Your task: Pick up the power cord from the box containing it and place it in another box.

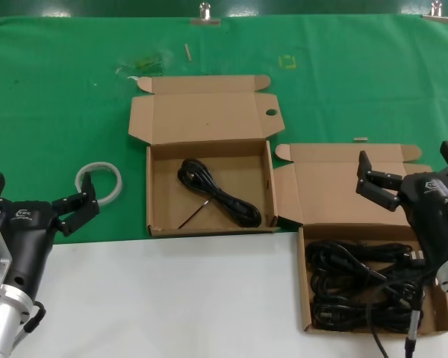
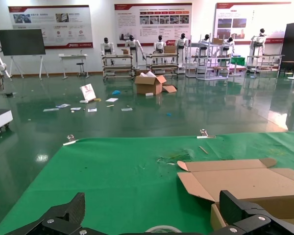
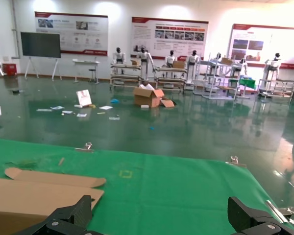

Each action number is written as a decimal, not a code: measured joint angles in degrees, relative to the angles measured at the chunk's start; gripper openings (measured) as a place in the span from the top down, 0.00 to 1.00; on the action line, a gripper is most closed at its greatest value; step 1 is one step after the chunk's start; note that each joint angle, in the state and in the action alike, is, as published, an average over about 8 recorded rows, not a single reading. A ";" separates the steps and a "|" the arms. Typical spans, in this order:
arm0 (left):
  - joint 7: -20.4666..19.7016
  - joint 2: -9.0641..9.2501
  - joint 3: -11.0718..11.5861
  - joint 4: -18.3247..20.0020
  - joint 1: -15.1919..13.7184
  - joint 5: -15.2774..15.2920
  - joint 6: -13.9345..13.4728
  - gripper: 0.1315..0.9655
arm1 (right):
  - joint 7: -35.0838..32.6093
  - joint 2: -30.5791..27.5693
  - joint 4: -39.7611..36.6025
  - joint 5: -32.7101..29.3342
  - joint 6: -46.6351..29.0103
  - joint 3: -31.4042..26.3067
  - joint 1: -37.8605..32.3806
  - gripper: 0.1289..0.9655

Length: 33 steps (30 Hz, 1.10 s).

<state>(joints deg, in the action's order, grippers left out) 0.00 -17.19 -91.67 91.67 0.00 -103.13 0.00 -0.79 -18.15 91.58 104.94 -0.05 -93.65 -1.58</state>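
The power cord (image 1: pixel 218 195), a thin black bundle, lies slantwise in the open brown box (image 1: pixel 209 112) at the table's middle. The other open brown box (image 1: pixel 336 194) stands at the right and holds a big tangle of black cords (image 1: pixel 366 287). My left gripper (image 1: pixel 41 195) is open and empty at the lower left, well apart from the boxes. My right gripper (image 1: pixel 409 168) is open and empty above the right box's raised lid. In the left wrist view the open left gripper (image 2: pixel 154 210) faces the middle box's lid (image 2: pixel 245 181). In the right wrist view the open right gripper (image 3: pixel 161 213) shows that lid (image 3: pixel 34 188) to one side.
A white tape ring (image 1: pixel 99 181) lies on the green cloth (image 1: pixel 60 97) between my left gripper and the middle box; it also shows in the left wrist view (image 2: pixel 161 228). The table's front part is white (image 1: pixel 172 298). Metal clips (image 1: pixel 206 13) hold the cloth's far edge.
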 joint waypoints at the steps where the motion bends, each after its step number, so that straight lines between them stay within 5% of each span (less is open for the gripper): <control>1: 0.00 0.00 0.00 0.00 0.00 0.00 0.00 0.03 | 0.09 0.11 0.01 -0.20 0.01 0.22 0.17 0.00; 33: 0.00 0.00 0.00 0.00 0.00 0.00 0.00 0.00 | 0.21 0.25 0.02 -0.47 0.01 0.50 0.40 0.00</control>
<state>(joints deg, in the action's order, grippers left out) 0.00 -17.19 -91.67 91.67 0.00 -103.13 0.00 -0.59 -17.91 91.60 104.48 -0.03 -93.15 -1.18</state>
